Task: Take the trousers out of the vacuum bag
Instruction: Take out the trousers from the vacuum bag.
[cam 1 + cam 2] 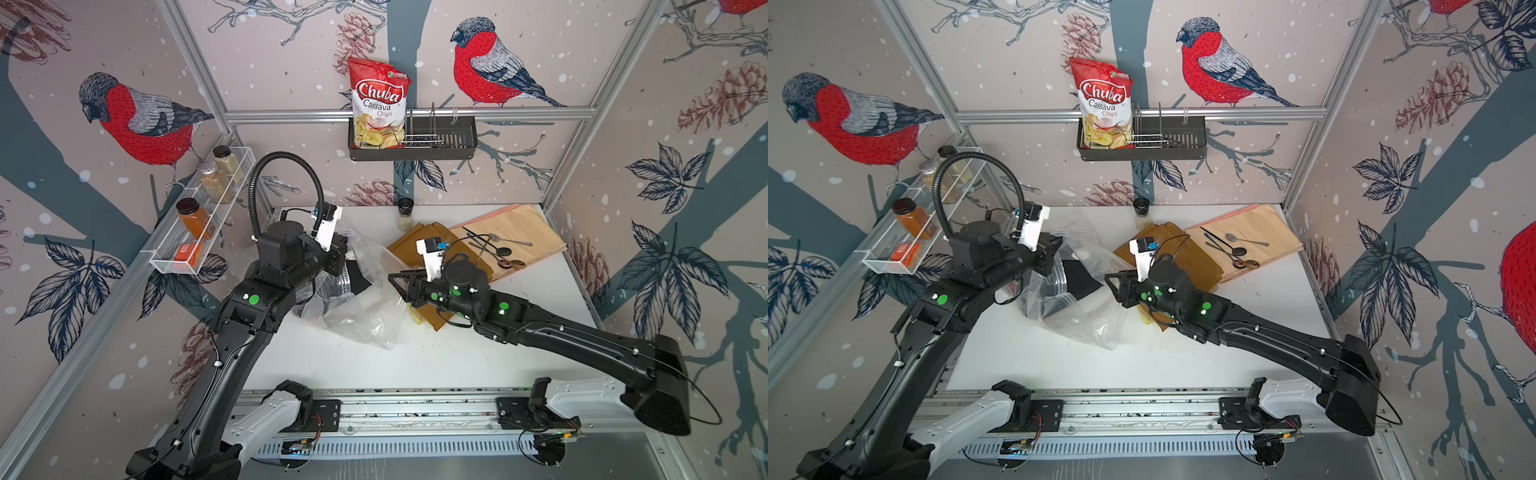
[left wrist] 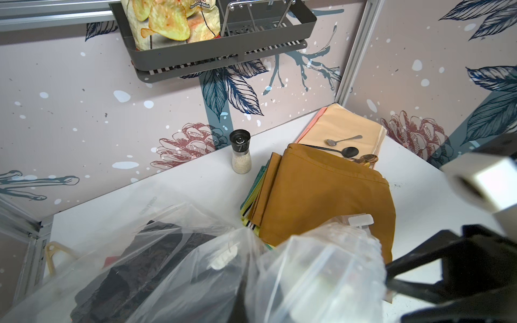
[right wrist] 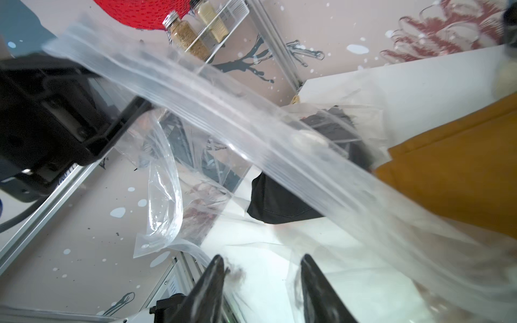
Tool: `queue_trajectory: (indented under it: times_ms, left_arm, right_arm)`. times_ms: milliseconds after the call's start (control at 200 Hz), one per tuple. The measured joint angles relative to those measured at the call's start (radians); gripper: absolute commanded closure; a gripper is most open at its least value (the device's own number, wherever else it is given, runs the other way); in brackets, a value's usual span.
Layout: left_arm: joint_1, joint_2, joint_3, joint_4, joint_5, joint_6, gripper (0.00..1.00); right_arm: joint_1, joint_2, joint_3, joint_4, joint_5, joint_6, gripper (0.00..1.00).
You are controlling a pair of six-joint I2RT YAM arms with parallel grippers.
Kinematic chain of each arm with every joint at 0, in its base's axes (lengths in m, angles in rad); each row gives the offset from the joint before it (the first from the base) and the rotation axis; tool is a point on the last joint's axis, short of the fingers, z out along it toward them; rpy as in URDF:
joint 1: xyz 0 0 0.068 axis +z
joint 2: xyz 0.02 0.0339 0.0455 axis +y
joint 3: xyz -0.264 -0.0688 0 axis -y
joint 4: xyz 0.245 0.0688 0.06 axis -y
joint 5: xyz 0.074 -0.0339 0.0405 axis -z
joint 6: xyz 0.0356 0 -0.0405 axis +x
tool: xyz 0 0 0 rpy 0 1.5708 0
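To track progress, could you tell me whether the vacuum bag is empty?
No, a dark garment shows inside the vacuum bag in the left wrist view.

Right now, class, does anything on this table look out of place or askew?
Yes. Spoons lie on a folded peach cloth, an odd resting place. The stack of trousers is fanned, its lower edges poking out sideways. The vacuum bag is crumpled, dark trousers still inside.

"Chuba Cassava Chips" on the red-and-white chips bag (image 1: 378, 104).
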Motion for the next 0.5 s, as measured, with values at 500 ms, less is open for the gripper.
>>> queue_trajectory:
  times_ms: [500]
  left_arm:
    - [0.0, -0.01, 0.095, -0.038, -0.063, -0.046, 1.0]
  right_arm:
    - [0.127, 0.304, 0.141, 0.099, 0.151, 0.076, 0.59]
